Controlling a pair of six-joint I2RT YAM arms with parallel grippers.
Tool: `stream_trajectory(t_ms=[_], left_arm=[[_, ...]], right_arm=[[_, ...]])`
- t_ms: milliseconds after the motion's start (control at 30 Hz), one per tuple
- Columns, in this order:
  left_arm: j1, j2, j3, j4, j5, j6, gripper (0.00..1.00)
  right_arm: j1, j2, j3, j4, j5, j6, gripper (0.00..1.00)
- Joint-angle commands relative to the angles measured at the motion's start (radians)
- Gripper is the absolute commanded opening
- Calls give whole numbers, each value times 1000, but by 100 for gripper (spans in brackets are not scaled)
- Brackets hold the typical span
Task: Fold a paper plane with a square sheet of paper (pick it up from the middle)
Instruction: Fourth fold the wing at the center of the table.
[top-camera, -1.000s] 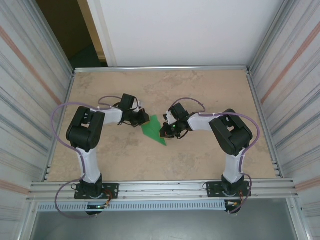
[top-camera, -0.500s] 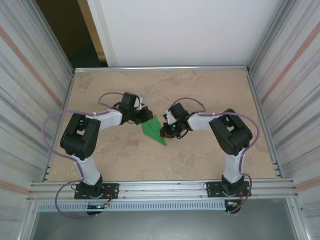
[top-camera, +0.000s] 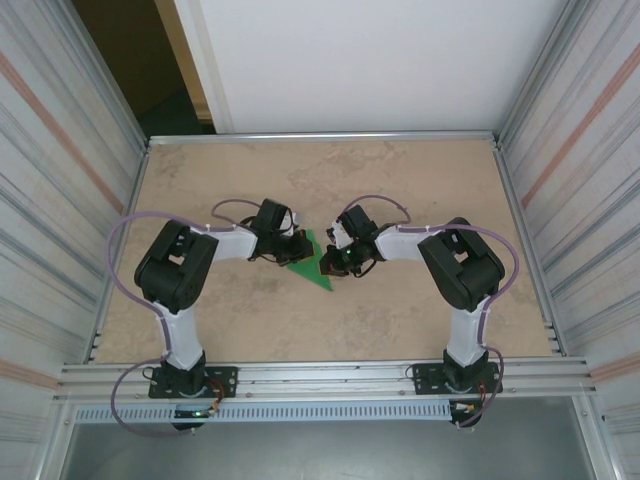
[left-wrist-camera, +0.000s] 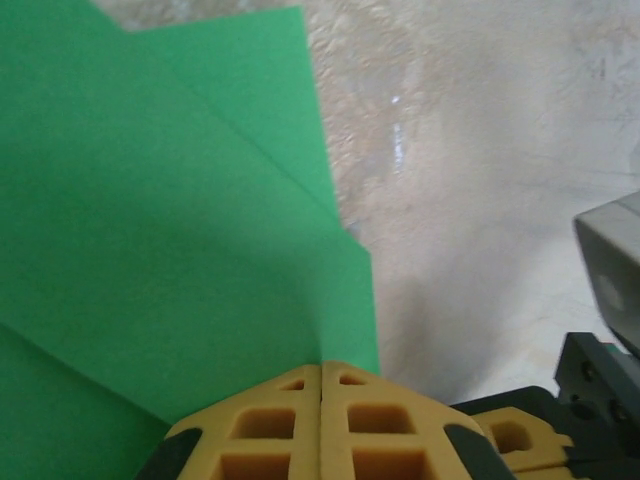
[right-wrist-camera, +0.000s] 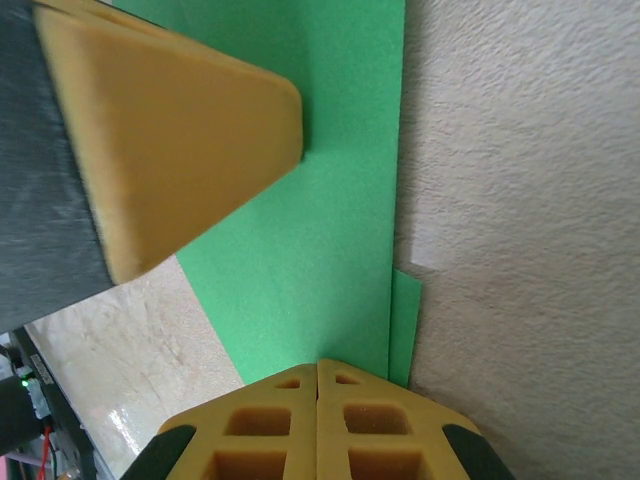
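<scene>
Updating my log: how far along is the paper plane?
Done: the green paper lies folded to a point, layers overlapping. In hand: the left gripper and right gripper, both shut, sit at its edges. Remaining: narrowing it into a slim dart.

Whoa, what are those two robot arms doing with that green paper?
The robot is folding a sheet of green paper into a plane on the table. The sheet lies flat, partly folded, with overlapping layers showing. The left gripper and the right gripper are both shut, with their tips down at the paper from opposite sides, seemingly pressing it. It isn't plane-shaped yet.
</scene>
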Motion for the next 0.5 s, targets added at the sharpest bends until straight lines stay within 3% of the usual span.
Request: stream_trajectory(t_ms=[0, 467], left_arm=[[12, 25, -27, -33, -39, 9, 4], [14, 36, -42, -43, -62, 11, 3]], right_arm=[[4, -46, -9, -45, 15, -22, 8], [28, 44, 74, -57, 10, -20, 5]])
